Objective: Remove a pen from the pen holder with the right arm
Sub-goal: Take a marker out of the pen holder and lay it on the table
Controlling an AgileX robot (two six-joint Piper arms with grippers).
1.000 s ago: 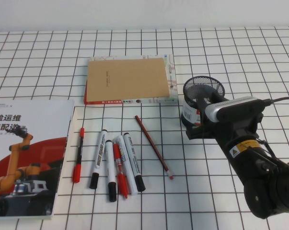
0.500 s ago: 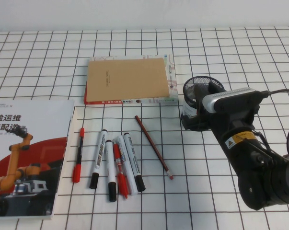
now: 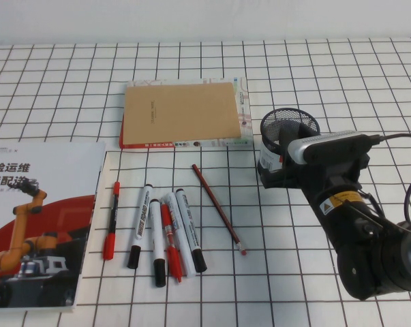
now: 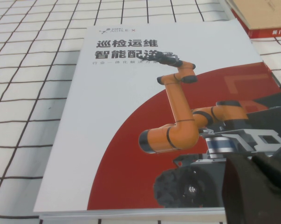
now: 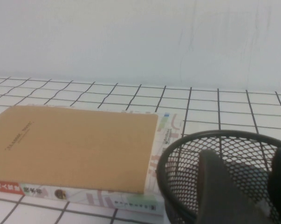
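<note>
Since a second ago the right arm's wrist has dipped slightly, while the pen holder (image 3: pixel 302 125) and everything else lie as they did. The right gripper (image 5: pixel 245 184) reaches into the mesh holder, which stands upright just off the right corner of the brown book (image 3: pixel 181 112). Its jaws stand apart with nothing seen between them, one finger (image 5: pixel 215 186) inside the rim. A pen inside cannot be made out. Loose pens (image 3: pixel 161 231) and a pencil (image 3: pixel 219 208) lie left of the holder. The left gripper (image 4: pixel 257 191) hangs short of the brochure's near edge.
</note>
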